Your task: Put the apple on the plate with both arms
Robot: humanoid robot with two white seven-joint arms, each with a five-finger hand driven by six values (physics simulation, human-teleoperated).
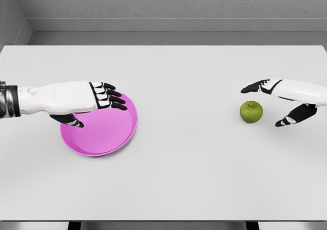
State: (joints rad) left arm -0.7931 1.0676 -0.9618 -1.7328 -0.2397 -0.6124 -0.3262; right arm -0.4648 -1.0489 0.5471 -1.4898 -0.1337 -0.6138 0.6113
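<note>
A green apple point(251, 111) rests on the white table at the right. My right hand point(268, 103) hovers just right of it, fingers spread above and thumb below, not touching the fruit. A pink plate point(110, 133) lies at the left. My left hand point(97, 107) reaches over the plate's left rim with its fingers extended above the plate and its thumb near the rim; it holds nothing.
The white table point(184, 174) stretches wide between plate and apple. A grey wall and ledge run along the far edge. The table's near edge shows at the bottom of the view.
</note>
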